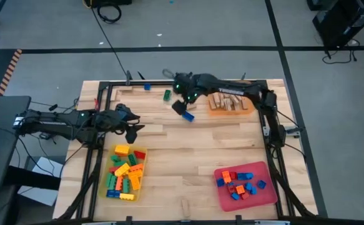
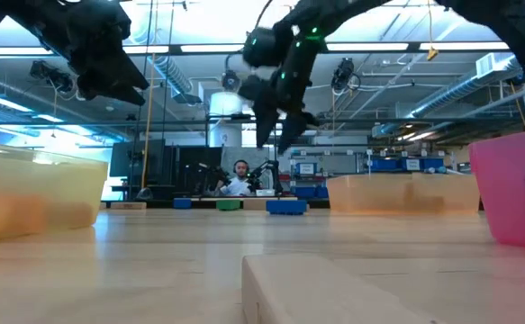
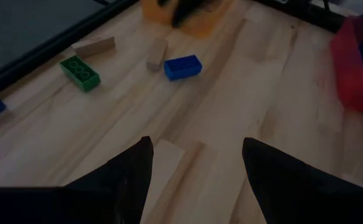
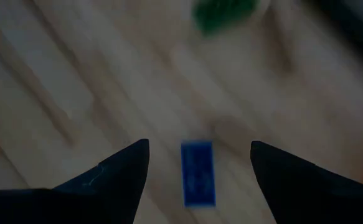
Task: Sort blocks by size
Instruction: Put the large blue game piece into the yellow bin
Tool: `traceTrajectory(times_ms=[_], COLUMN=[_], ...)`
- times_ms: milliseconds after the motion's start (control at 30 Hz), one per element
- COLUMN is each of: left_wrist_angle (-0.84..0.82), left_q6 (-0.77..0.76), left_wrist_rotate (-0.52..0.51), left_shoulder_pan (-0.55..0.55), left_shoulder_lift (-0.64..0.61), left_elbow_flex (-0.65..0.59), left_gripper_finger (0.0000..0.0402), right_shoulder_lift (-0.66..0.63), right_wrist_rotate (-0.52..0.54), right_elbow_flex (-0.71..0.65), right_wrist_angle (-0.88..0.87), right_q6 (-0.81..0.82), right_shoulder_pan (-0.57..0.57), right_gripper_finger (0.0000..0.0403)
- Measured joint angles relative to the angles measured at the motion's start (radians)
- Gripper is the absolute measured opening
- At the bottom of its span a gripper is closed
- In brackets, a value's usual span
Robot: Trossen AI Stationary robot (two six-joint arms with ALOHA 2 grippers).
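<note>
Your right gripper [image 1: 183, 103] hangs over the far middle of the table, jaws spread wide and holding nothing. Through its wrist camera a blue block [image 4: 198, 173] lies flat on the wood between the two finger tips, below them and apart from both. From overhead that same blue block [image 1: 188, 115] sits just near of the gripper, clear of it. A green block [image 1: 167, 95] lies a little farther back and to the left, and a small blue one [image 1: 147, 87] sits by the far frame rail.

Your left gripper [image 1: 132, 129] waits at the left side, above the far end of the yellow tray [image 1: 142, 177], jaws released and empty. Its wrist view looks across bare wood to the green block [image 3: 80, 73], the blue block [image 3: 182, 66] and two tan wooden pieces [image 3: 157, 54] beside them.

The yellow tray holds a heap of large blocks in yellow, orange, green, red and blue. The red tray [image 1: 266, 195] at the near right holds small blue and red-orange ones. The orange tray [image 1: 230, 111] at the far right carries tan wooden pieces, though how many you can't quite make out from above. One more tan piece [image 1: 186, 205] lies alone at the near edge.
</note>
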Motion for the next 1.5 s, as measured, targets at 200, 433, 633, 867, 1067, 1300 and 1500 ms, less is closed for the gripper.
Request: traceTrajectory(times_ms=[200, 433, 633, 867, 1067, 1300, 1500], left_wrist_angle=[0.042, 0.050, 0.049, 0.074, 0.083, 0.089, 0.090], left_q6=[-0.007, -0.035, -0.059, -0.055, -0.054, -0.083, -0.115], left_wrist_rotate=[0.009, 0.014, 0.018, 0.019, 0.019, 0.061, 0.087], left_shoulder_pan=[0.001, 0.001, 0.001, 0.000, 0.000, 0.000, -0.001], left_shoulder_lift=[0.048, 0.078, 0.081, 0.080, 0.080, 0.080, 0.080], left_elbow_flex=[-0.001, 0.000, 0.000, 0.000, 0.000, 0.000, 0.000], left_gripper_finger=[0.0255, 0.0255, 0.0255, 0.0255, 0.0255, 0.0255, 0.0255], right_shoulder_lift=[0.105, 0.177, 0.231, 0.253, 0.243, 0.166, 0.028], right_wrist_rotate=[-0.014, -0.006, -0.001, -0.007, 0.001, 0.006, 0.059], right_elbow_flex=[-0.002, -0.002, -0.002, 0.001, 0.000, 0.000, 0.000], right_wrist_angle=[-0.080, -0.134, -0.130, -0.125, -0.123, -0.128, -0.123], right_q6=[-0.063, -0.085, -0.084, -0.084, -0.064, 0.042, 0.155], right_shoulder_pan=[0.024, 0.026, 0.027, 0.033, 0.047, 0.105, 0.206], right_gripper_finger=[0.0298, 0.0298, 0.0290, 0.0200, 0.0150, 0.0150, 0.0150])
